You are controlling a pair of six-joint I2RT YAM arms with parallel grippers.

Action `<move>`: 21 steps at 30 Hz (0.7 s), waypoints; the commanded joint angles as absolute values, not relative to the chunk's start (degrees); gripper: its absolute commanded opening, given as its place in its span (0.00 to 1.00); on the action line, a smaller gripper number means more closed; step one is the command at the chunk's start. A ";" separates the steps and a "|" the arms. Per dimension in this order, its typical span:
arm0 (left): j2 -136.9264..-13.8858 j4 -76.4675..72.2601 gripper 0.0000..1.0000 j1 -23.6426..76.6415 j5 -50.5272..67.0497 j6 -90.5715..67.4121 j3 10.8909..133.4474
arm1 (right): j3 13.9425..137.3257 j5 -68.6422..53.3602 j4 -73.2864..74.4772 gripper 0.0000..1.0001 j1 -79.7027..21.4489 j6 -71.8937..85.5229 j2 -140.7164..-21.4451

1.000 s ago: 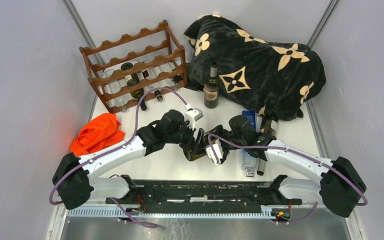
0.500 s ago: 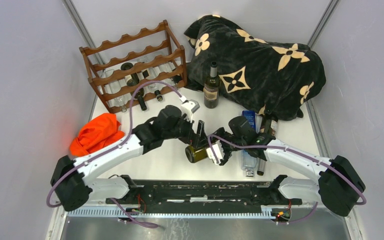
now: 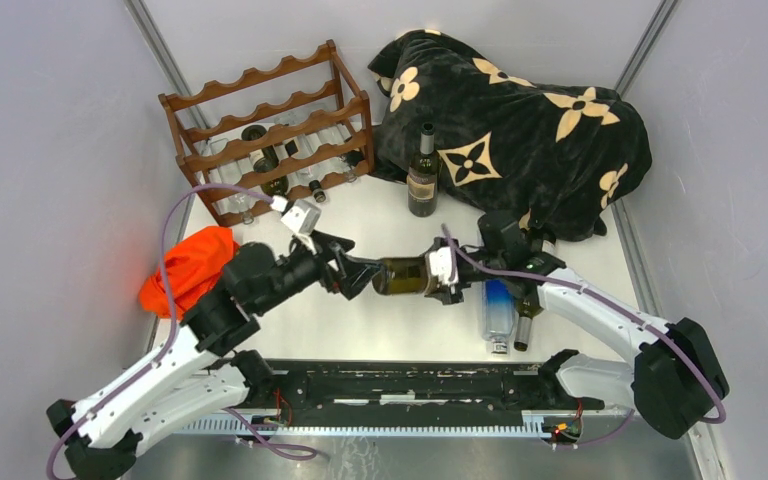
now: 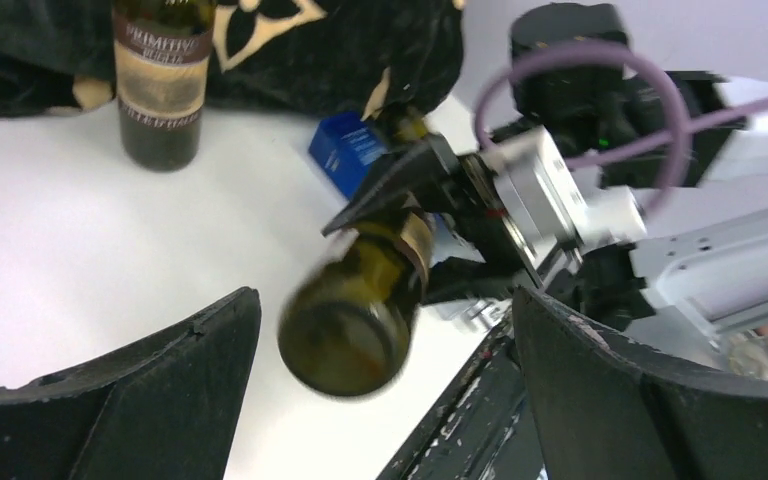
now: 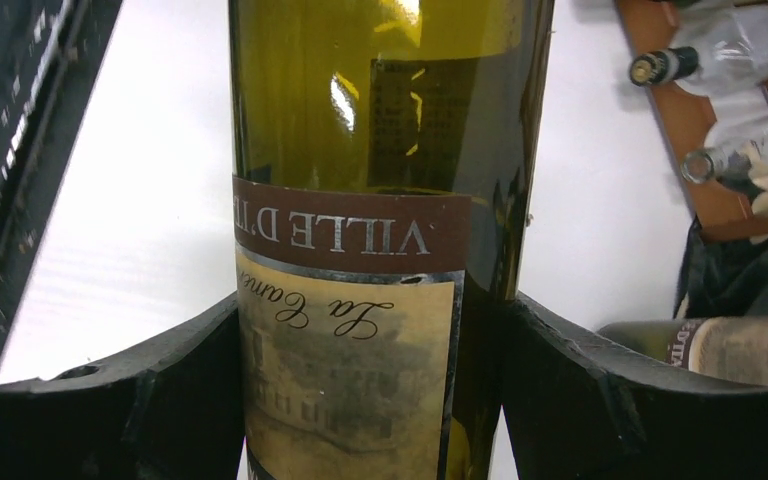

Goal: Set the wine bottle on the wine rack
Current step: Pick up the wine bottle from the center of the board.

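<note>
Right gripper [image 3: 438, 273] clamped on the wine bottle [image 3: 400, 275], which is held level above the mid tabletop [image 3: 380, 222], base pointing left. Left gripper [image 3: 357, 277] spread wide just off the bottle's base, gripping nothing. Wine rack [image 3: 270, 125] stands far left, well apart.

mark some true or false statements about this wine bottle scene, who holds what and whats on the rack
1. The right gripper grips a green wine bottle held level. True.
2. The left gripper is shut on that bottle's base. False: it is open, facing the base.
3. The wine rack is empty. False: several bottles lie in it.
4. A dark bottle stands upright before the black flowered blanket. True.
5. The orange cloth lies by the right arm. False: it lies on the left arm's side.
</note>
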State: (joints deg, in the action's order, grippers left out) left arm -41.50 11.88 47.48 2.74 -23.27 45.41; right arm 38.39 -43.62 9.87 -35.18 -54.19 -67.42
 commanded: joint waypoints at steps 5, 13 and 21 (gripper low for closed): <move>-30.63 -3.72 1.00 47.33 8.54 -29.49 37.34 | 39.92 -61.43 -16.45 0.00 -26.42 -14.68 -63.95; -38.06 -20.92 1.00 47.46 17.16 -35.67 27.38 | 31.13 -58.51 -47.35 0.00 -19.11 21.89 -62.04; -53.64 -46.14 0.99 53.83 9.70 -36.75 19.43 | 23.56 -48.85 -64.25 0.00 -15.32 47.34 -65.10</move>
